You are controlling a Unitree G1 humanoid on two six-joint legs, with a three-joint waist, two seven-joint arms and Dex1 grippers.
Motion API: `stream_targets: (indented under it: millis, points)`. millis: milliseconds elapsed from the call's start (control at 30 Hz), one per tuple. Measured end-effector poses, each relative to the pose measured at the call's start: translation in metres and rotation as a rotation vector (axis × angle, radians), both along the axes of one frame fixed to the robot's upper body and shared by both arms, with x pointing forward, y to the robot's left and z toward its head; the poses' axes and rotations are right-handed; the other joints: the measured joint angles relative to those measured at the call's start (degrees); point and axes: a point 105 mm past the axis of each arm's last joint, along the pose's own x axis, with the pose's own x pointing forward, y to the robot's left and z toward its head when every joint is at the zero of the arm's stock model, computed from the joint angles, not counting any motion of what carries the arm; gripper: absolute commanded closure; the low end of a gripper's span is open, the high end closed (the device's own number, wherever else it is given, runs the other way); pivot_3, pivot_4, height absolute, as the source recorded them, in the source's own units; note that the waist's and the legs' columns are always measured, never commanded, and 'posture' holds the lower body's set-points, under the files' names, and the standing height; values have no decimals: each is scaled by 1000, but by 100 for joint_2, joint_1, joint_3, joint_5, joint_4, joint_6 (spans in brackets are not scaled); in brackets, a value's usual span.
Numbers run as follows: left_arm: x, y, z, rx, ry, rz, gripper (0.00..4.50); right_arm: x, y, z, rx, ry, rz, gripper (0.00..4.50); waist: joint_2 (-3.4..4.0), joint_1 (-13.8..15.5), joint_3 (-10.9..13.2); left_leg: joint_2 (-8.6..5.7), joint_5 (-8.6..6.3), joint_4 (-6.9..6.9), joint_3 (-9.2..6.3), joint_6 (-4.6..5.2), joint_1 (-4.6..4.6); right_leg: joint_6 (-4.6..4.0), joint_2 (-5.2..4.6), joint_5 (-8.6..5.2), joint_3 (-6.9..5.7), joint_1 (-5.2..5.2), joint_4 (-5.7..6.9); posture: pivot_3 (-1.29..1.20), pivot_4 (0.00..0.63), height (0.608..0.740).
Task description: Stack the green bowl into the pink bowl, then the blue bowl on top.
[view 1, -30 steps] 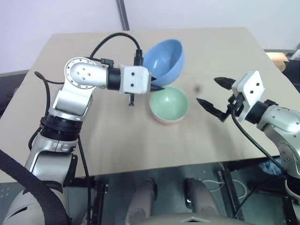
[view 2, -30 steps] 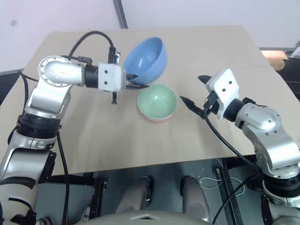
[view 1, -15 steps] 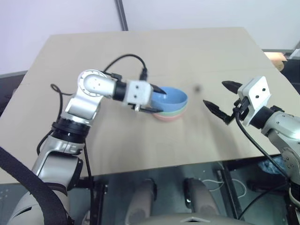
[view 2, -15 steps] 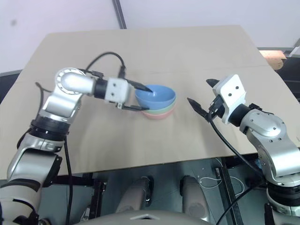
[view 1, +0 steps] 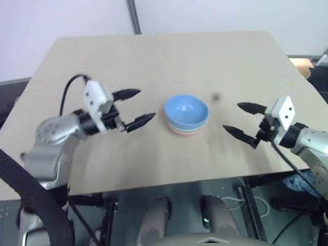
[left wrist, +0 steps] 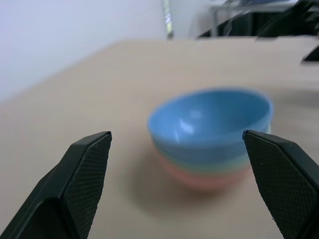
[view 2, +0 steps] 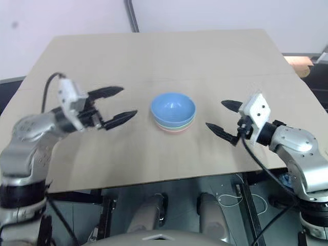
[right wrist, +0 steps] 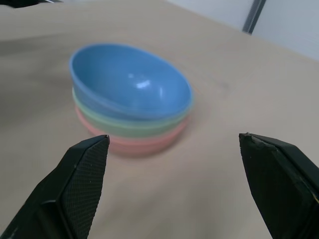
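The desk (view 1: 154, 56) is a plain tan board with a smooth, matte top, bare apart from one stack of bowls. Behind the desk's far edge stands a pale wall, and a dark upright pole (view 1: 134, 16) rises at 12 o'clock. Below the near edge a grey floor shows, with cables (view 1: 294, 202) trailing at 4 o'clock.

There are three bowls, one of each colour, nested into a single stack near the middle of the desk. The pink bowl (right wrist: 134, 143) sits at the bottom, touching the desk. The green bowl (right wrist: 129, 127) rests inside it, showing as a band of rim. The blue bowl (view 1: 186, 110) lies on top, open side up, tipped slightly in the wrist views.

There are two hands, one on each side of the stack. The left hand (view 1: 133, 108) hangs at 9 o'clock from the bowls, apart from them, its two black fingers spread wide and holding nothing. The right hand (view 1: 245, 122) hangs at 3 o'clock, also clear of the stack, fingers wide and empty. Both point inward toward the bowls.
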Motion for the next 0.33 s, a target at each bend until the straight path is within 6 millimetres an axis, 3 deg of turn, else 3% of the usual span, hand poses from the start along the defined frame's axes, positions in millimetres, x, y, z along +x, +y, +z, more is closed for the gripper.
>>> stream_targets:
  millis: [133,333]
  points:
    - [-35,27,-13,-22,67,84,61,-15,-39,-4,-33,73,-22,0,1,55,0,6,-3,2,11,3,3,5,-3,-20,4,4,-8,0,150,740]
    - [-54,51,-26,5,133,198,61,-23,-68,5,-68,97,-32,0,1,104,-6,45,-18,19,47,-21,5,4,-2,-22,1,8,-7,0,150,740]
